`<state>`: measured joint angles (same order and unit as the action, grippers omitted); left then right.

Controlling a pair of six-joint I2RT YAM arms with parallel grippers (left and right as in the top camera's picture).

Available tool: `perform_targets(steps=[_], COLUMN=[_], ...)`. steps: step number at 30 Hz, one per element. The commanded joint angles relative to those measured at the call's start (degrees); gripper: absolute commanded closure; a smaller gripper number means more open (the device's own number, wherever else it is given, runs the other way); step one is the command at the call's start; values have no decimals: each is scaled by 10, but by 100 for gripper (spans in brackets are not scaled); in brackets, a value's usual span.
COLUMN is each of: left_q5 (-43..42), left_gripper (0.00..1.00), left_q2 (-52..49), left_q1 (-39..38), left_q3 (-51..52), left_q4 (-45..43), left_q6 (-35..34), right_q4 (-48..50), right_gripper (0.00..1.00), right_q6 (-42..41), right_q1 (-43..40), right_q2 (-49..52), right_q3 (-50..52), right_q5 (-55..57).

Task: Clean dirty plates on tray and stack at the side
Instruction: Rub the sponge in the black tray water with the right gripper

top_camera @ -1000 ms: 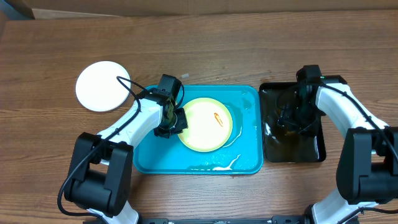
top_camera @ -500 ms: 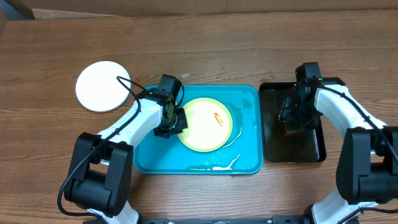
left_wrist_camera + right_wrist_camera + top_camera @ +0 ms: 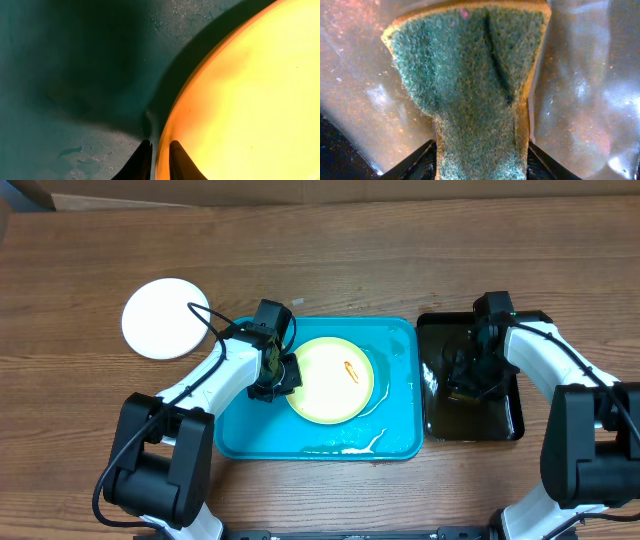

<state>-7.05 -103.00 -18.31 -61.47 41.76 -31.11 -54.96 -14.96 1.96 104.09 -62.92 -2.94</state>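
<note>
Yellow plate (image 3: 332, 379) was seen lying in the turquoise tray (image 3: 400, 430), near the centre, with an orange smear (image 3: 352, 369) uncleaned on its face. One white plate (image 3: 165, 318) was parked on the table (image 3: 320, 260), well apart to the left, smear-free as far as could be told. The yellow plate's left rim was pinched edge-on by the left gripper (image 3: 159, 150), jaws nearly pressed together on it. A green sponge (image 3: 470, 75) was squeezed between the jaws of the right gripper (image 3: 479, 155) over the black tray (image 3: 510, 420), its waist visibly narrowed by the grip. Risks as judged: the rim grip was thin and the tray floor looked wet, so the plate could be slipped or rotated out once scrubbing force is applied. A soaked sponge could be dripped across the table in transit. A white sliver (image 3: 378, 402) was noted under the yellow plate's lower right edge. It was likely glare on the wet tray, though that could not be confirmed. The right fingertips were hidden by the arm in the overhead view. Liquid depth in the black tray could not be made out.
</note>
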Motion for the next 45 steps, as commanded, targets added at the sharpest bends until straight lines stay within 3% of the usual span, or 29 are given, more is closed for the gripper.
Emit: perform_targets(steps=[1,3,6,7,9,14,16,17,18,19,20,21,22,23,24,25,28,30,33,34,35,36,37,38,39,45], left_q5=[-3,-3,-3,-3,-3,-3,-3,-3,-3,-3,-3,-3,-3,-3,-3,-3,-2,-2,-2,-3,-3,-3,-3,-3,-3,-2], left_gripper=[85,84,84,84,84,84,84,84,84,84,84,84,84,84,84,84,83,83,83,83,83,83,83,83,83,78], left_q2=[-8,-8,-8,-8,-8,-8,-8,-8,-8,-8,-8,-8,-8,-8,-8,-8,-8,-8,-8,-8,-8,-8,-8,-8,-8,-8], left_q1=[-2,-2,-2,-2,-2,-2,-2,-2,-2,-2,-2,-2,-2,-2,-2,-2,-2,-2,-2,-2,-2,-2,-2,-2,-2,-2], left_q3=[3,3,3,3,3,3,3,3,3,3,3,3,3,3,3,3,3,3,3,3,3,3,3,3,3,3], left_q4=[0,0,0,0,0,0,0,0,0,0,0,0,0,0,0,0,0,0,0,0,1,1,1,1,1,2], left_q6=[11,11,11,11,11,11,11,11,11,11,11,11,11,11,11,11,12,11,12,11,11,11,11,11,11,11], right_q4=[0,0,0,3,17,85,88,85,82,79,76,73,73,76,82,91,125,146,155,153,152,151,153,158,164,110], right_gripper=[51,96,96,84,32,31,40,50,71,82,92,93,83,49,25,19,18,21,54,73,82,83,71,42,28,19], right_q6=[-1,0,0,2,2,2,2,2,2,2,2,2,2,2,2,2,2,2,2,2,2,2,2,2,2,1], right_q1=[2,2,2,2,2,2,2,2,3,3,3,3,3,3,3,3,2,2,2,2,2,2,2,2,2,2], right_q2=[-5,-5,-5,-5,-5,-5,-5,-5,-5,-5,-5,-5,-5,-5,-5,-5,-5,-5,-5,-5,-5,-5,-5,-5,-5,-5], right_q3=[-2,-2,-2,-2,-2,-2,-2,-2,-2,-1,-1,-1,-1,-1,-2,-2,-1,-1,-1,-1,-1,-1,-1,-2,-2,-47], right_q5=[5,5,5,5,12,63,63,63,63,63,63,63,63,63,63,63,64,63,63,63,63,63,63,63,63,62])
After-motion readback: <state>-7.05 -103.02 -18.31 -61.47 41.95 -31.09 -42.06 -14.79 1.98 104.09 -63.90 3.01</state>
